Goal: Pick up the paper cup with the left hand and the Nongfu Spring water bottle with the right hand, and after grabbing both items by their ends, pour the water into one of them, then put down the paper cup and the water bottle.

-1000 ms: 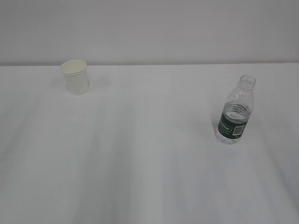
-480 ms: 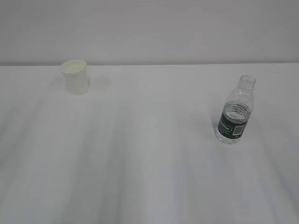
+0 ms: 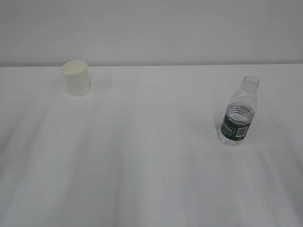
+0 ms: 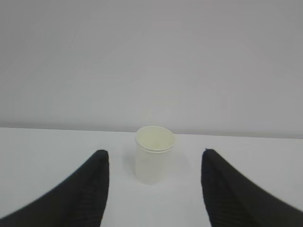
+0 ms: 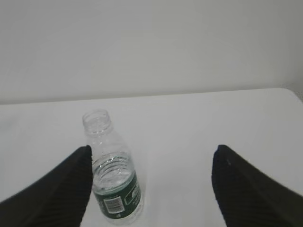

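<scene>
Cream-white paper cup [image 3: 76, 78] upright far left on tabletop [image 3: 151, 156], capless Nongfu Spring water bottle [image 3: 238, 113] upright well apart at right, seemingly staged one per arm; left hand [image 4: 154, 187] jaws spread around empty air short of cup, right hand [image 5: 151, 187] jaws wider, bottle still ahead, apparently untouched.

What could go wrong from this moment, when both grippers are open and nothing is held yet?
1. The Nongfu Spring water bottle has no cap and stands well ahead of the open right hand, off centre towards one finger. That finger might knock it over and spill the water.
2. The paper cup looks light. It stands centred ahead of the open left hand; a hard grip might crush it.
</scene>
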